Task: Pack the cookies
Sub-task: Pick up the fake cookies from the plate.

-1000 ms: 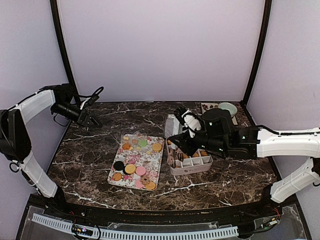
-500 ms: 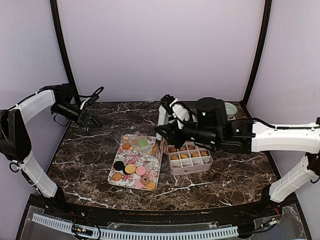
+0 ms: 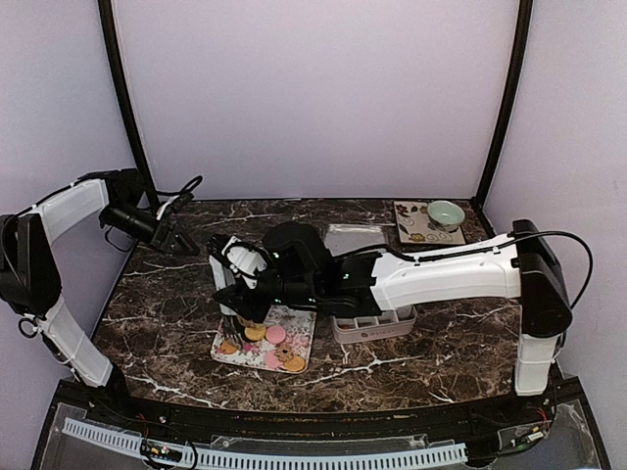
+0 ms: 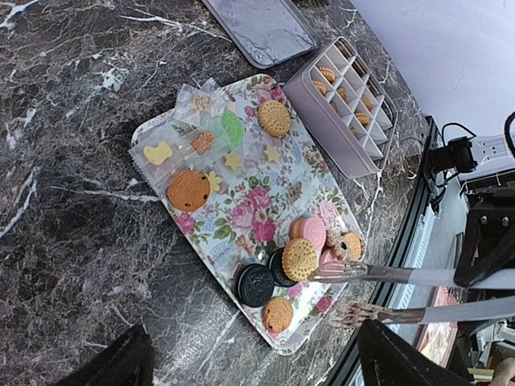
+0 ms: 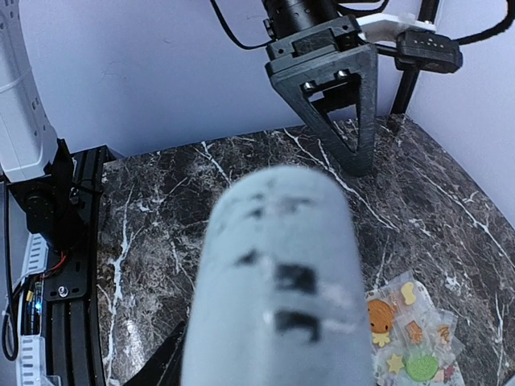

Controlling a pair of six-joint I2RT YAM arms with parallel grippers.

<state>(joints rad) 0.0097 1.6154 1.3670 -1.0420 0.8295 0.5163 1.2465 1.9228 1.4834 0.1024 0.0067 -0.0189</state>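
At frame centre-left, the right pincer [image 3: 238,282], clenched on the tongs [image 4: 378,273], has swung from the divided box [image 3: 378,331] to the cookies [image 4: 299,259] on the floral tray [image 4: 241,215], apparently for another pickup; left pincer [image 3: 177,238] released.

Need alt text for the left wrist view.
A pair of metal tongs reaches in from the right, tips by the cookies on the near end of a floral tray on a dark marble table. Beyond the tray sit a divided box holding cookies and a flat lid.

A green bowl [image 3: 447,212] sits on a patterned mat [image 3: 409,230]; metal tongs [image 4: 402,275] reach over a floral tray [image 4: 241,217]
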